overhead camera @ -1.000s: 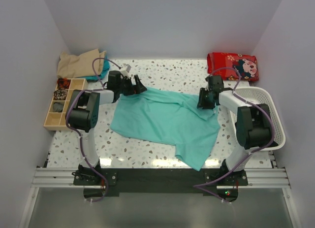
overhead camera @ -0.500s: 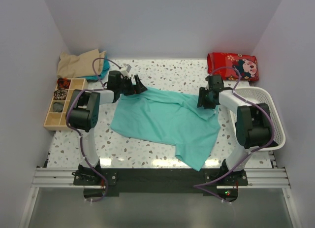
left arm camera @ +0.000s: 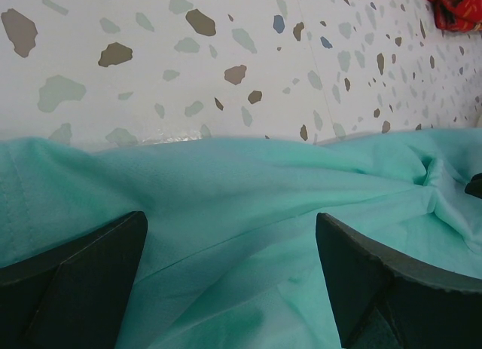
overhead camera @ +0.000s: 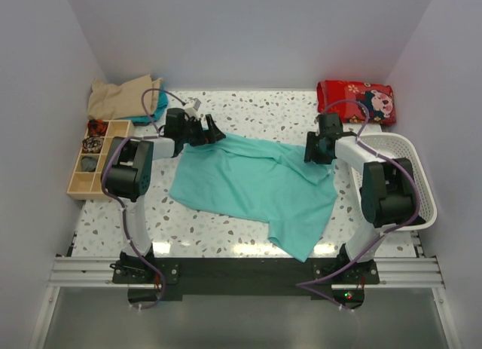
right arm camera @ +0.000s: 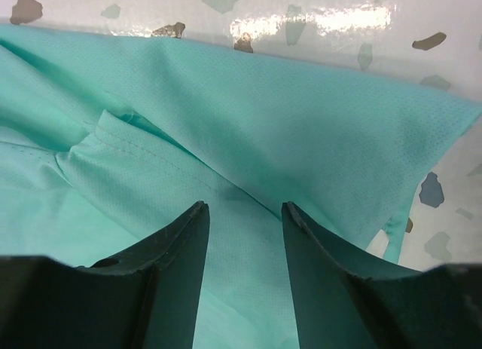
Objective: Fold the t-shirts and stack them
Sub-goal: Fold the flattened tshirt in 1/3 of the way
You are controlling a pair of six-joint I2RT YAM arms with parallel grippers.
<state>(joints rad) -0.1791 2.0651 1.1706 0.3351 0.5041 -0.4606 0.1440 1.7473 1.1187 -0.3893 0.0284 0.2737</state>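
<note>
Top external: tee (overhead camera: 248, 187) lies unfolded and rumpled mid-table (overhead camera: 256, 108), one part trailing toward the near edge. Tan shirt (overhead camera: 113, 99) sits bunched in the far-left corner. Left gripper (overhead camera: 211, 130) is at the tee's far-left corner. Right gripper (overhead camera: 316, 149) is at its far-right edge, near the basket (overhead camera: 422, 206).

Left wrist: jaws wide, with cloth slack between and below them and nothing pinched. Right wrist: jaws narrow, with a seam and a fold just ahead of the tips. Fabric shows through the gap and I see nothing clamped.

Risks, as judged from here:
- The right jaws are so narrow that they may ride over the cloth and plough it into a ridge instead of taking the edge.
- The cloth under the right tips looks doubled over, so a pinch could take only the top layer — the rest would sag and spoil the fold line.
- The left jaws sit back from the hem, so closing here could grab mid-fabric rather than the corner.
- If only one side holds on the lift, the tee twists.
- The right arm is close to the basket and a wide swing could knock it.

Against the earlier frames: the right gripper sits slightly farther toward the far edge. The left gripper and the tee's outline look unchanged.
</note>
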